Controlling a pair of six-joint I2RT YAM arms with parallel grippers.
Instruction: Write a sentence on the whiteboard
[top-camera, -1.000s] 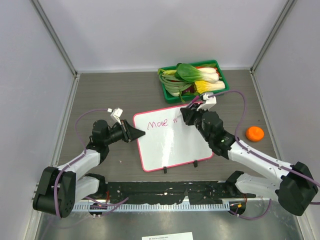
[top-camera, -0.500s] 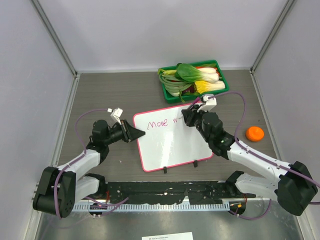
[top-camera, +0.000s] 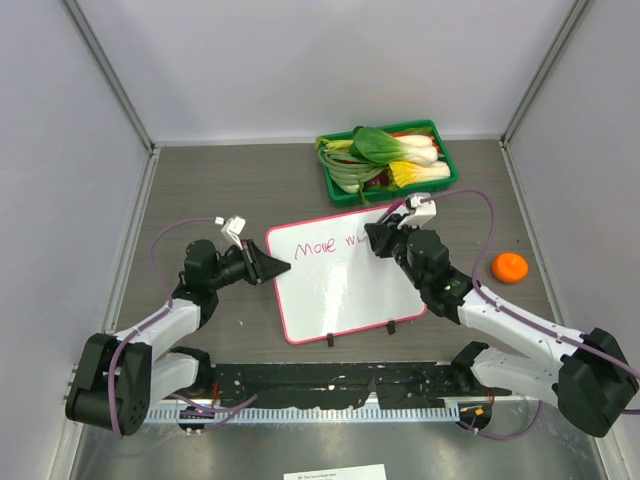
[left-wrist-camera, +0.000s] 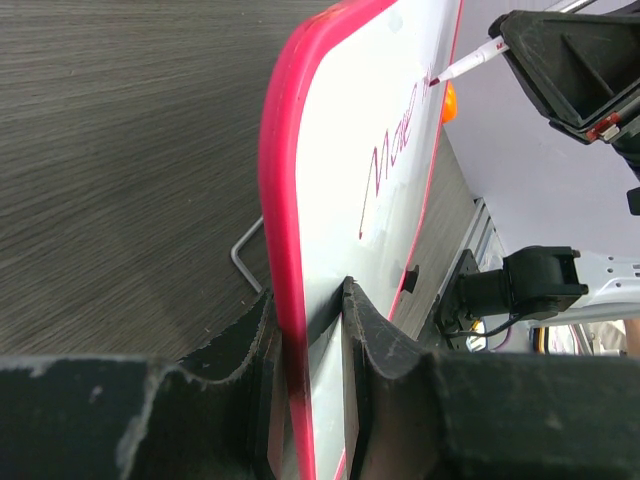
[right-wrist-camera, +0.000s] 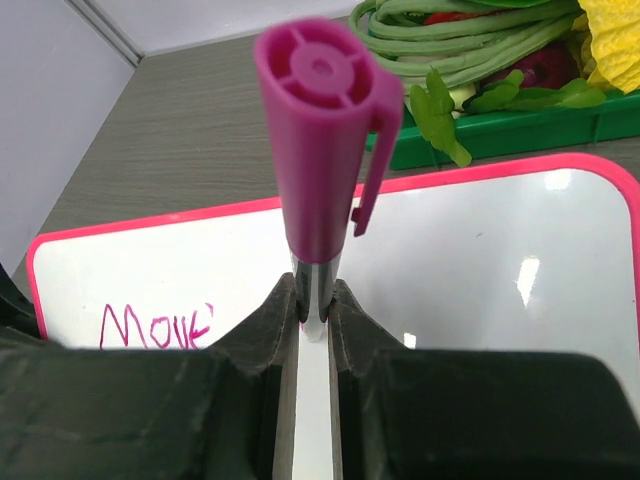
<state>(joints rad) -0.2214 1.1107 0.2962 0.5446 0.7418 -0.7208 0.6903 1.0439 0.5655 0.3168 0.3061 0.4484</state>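
Marker — slightly rightward along whiteboard

Table: grey-brown wood-grain top, pale panels on three sides.
- Centre: whiteboard, pink-red frame, two black feet on its near edge, magenta writing along its far edge.
- Back, right of centre: green tray of leafy vegetables, near the board's far corner.
- Right side: small round orange object, lying alone.
- Near edge: black rail.
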